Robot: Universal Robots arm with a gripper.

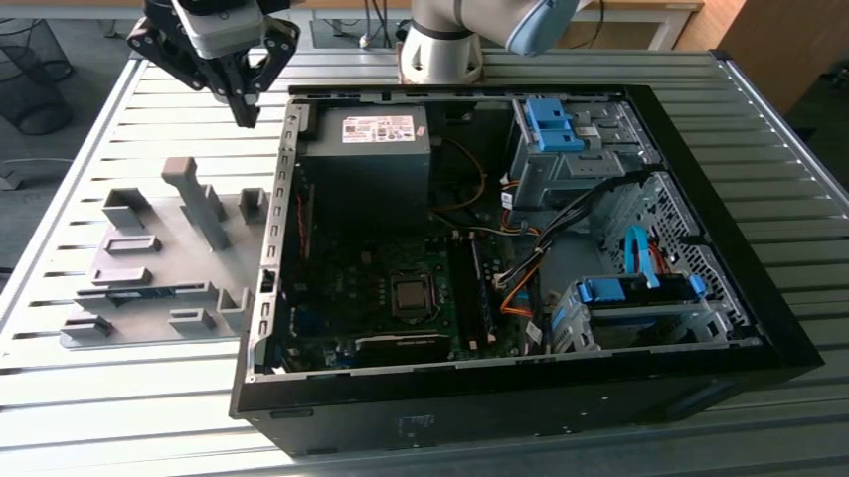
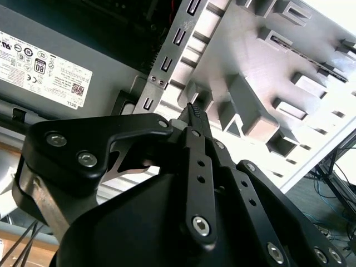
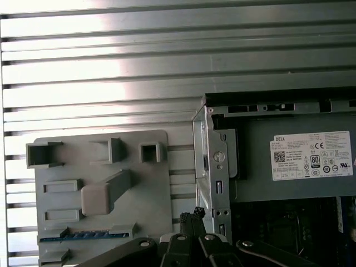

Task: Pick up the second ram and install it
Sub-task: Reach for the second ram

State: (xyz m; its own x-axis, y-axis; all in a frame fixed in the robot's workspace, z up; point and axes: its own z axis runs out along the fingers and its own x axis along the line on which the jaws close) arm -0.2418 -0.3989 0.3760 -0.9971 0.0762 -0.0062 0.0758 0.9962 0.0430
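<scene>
Blue ram [image 3: 83, 236] sits on edge in the grey holder [image 3: 150, 189], probably for easy gripping; the hand [image 1: 246, 115], closed and empty, hovers by the case [image 1: 558, 402] corner

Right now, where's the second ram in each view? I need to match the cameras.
Exterior view: the second ram stands on edge in the gray fixture tray, toward the exterior view's left.
First wrist view: a blue strip in a slot of the tray.
Second wrist view: a thin dark edge in a tray slot, probably the ram.
Shared landmark: the power supply's white label.
</scene>
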